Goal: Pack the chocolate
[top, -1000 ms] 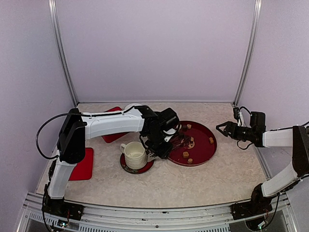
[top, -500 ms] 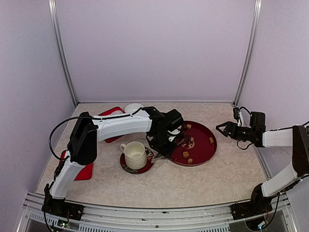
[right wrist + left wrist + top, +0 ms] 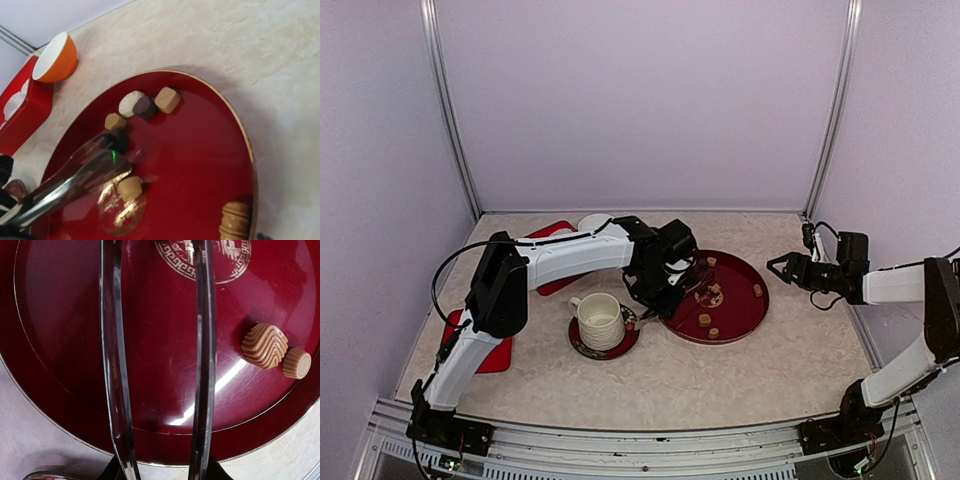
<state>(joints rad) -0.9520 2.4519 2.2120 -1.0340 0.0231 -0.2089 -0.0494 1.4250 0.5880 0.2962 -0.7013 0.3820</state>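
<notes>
The counter [image 3: 770,370] carries a round dark red tray [image 3: 745,318]. The left arm [image 3: 560,255] rises from its base and stretches across to the tray's left rim, wrist bent down. The right arm [image 3: 905,285] lies low along the right side, forearm about level, pointing at the tray from well apart.

The left fingers [image 3: 658,293] are narrowed on a pair of metal tongs [image 3: 112,365]. The two blades stand apart over bare tray with nothing between them. The right fingers [image 3: 781,261] are spread wide and hold nothing.

The chocolate [image 3: 167,99] sits scattered on the tray. White, dark and tan pieces cluster near one rim. A ridged tan piece [image 3: 264,345] lies just beside a small round one [image 3: 296,363], off to one side of the blades.
</notes>
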